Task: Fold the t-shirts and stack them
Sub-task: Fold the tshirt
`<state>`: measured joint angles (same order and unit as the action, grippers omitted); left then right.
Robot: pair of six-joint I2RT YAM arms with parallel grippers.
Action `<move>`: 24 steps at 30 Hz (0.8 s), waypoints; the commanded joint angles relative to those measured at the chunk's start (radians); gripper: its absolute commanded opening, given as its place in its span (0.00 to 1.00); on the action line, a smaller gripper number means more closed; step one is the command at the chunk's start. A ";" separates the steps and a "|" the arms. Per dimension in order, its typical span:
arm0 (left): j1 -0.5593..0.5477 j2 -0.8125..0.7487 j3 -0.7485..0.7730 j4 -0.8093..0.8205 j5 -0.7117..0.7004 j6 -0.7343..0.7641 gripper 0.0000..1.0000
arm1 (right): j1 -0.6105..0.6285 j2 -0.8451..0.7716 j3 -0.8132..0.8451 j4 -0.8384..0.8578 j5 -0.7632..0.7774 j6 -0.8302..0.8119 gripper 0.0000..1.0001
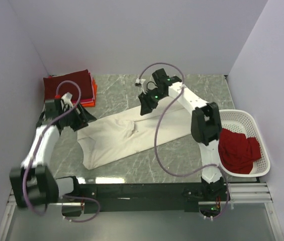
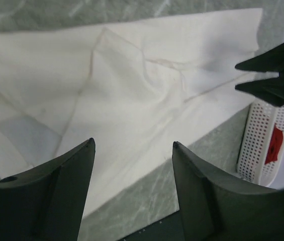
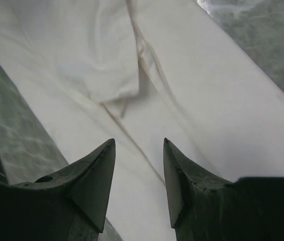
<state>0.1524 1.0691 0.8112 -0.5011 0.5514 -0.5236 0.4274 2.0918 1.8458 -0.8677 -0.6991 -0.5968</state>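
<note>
A large cream-white t-shirt (image 1: 126, 135) lies flat on the table as a long slanted band, folded lengthwise. My left gripper (image 1: 84, 122) hovers over its left end, open and empty; the left wrist view shows the cloth (image 2: 131, 85) past the spread jaws (image 2: 133, 145). At the middle of the shirt's back edge my right gripper (image 1: 145, 106) is also open, its jaws (image 3: 139, 141) just above the white cloth (image 3: 197, 100) and holding nothing. Folded maroon and red t-shirts (image 1: 67, 86) are stacked at the back left, with an orange-pink edge (image 1: 93, 93) showing. A dark red t-shirt (image 1: 238, 150) sits crumpled in the basket.
The white lattice basket (image 1: 255, 123) stands at the right edge of the table, beside the right arm's base, and shows in the left wrist view (image 2: 265, 140). Grey walls close in the left, back and right sides. Bare marbled tabletop (image 1: 202, 90) lies behind the white shirt.
</note>
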 commanded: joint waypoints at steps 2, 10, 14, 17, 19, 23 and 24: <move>-0.020 0.268 0.159 0.127 -0.011 0.111 0.65 | -0.010 0.149 0.136 0.108 -0.178 0.548 0.50; -0.125 0.699 0.448 0.101 -0.102 0.122 0.48 | 0.004 0.217 0.086 0.272 -0.217 0.741 0.48; -0.137 0.813 0.522 0.061 -0.091 0.135 0.43 | 0.014 0.226 0.069 0.286 -0.209 0.752 0.48; -0.175 0.854 0.546 0.039 -0.119 0.149 0.43 | 0.019 0.232 0.063 0.291 -0.201 0.756 0.48; -0.194 0.856 0.542 0.036 -0.142 0.154 0.43 | 0.020 0.231 0.053 0.292 -0.198 0.758 0.48; -0.201 0.833 0.517 0.032 -0.165 0.158 0.43 | 0.033 0.228 0.030 0.299 -0.194 0.753 0.47; -0.201 0.819 0.505 0.035 -0.166 0.160 0.43 | 0.034 0.231 0.032 0.296 -0.195 0.750 0.47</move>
<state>-0.0448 1.9396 1.3144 -0.4606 0.4110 -0.3962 0.4454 2.3253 1.8877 -0.5995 -0.8806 0.1429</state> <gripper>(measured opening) 0.432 0.476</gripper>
